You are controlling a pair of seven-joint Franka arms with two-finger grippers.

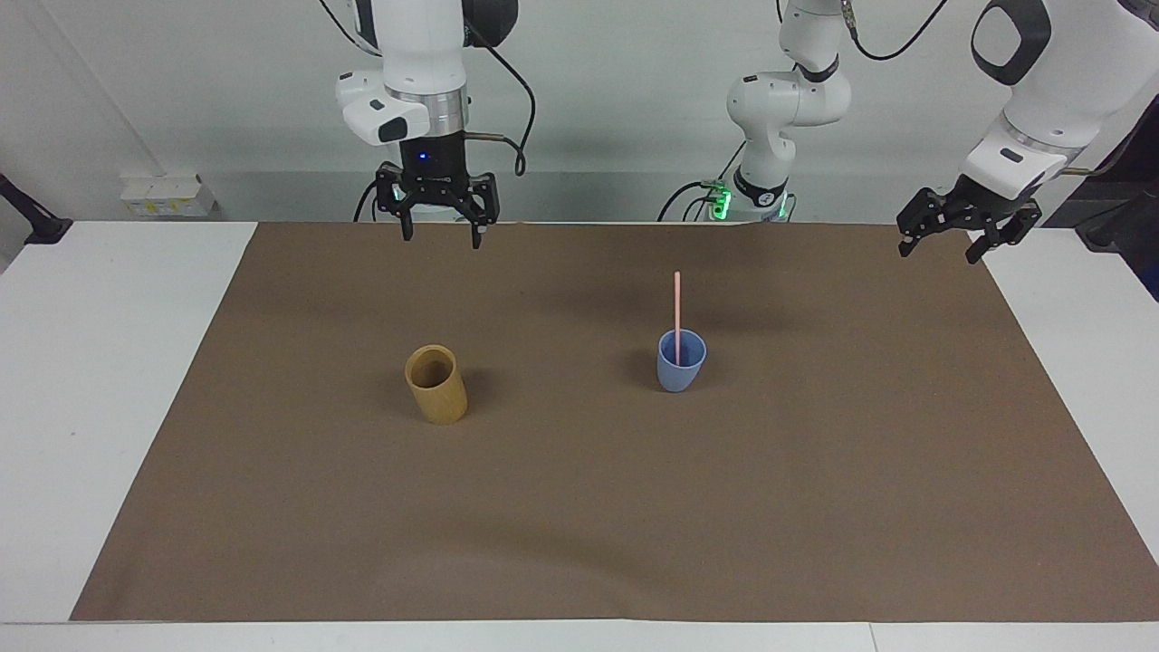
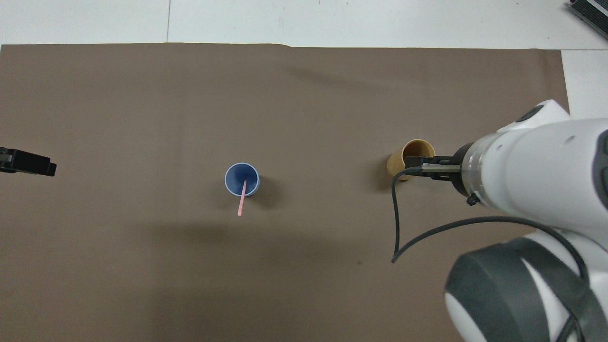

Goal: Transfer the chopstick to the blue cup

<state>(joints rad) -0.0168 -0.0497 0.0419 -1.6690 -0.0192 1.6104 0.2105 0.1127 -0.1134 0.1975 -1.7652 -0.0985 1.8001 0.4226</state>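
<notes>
Chopstick (image 1: 676,303) stands in the blue cup (image 1: 680,360), so the transfer looks done; right claw (image 1: 438,234) hangs spread and empty, left claw (image 1: 937,244) waits spread over the tabletop's (image 1: 54,362) end

The thin pink chopstick (image 1: 676,303) stands almost straight up inside the small light-blue cup (image 1: 680,367). The cup sits upright near the middle of the brown mat.
</notes>
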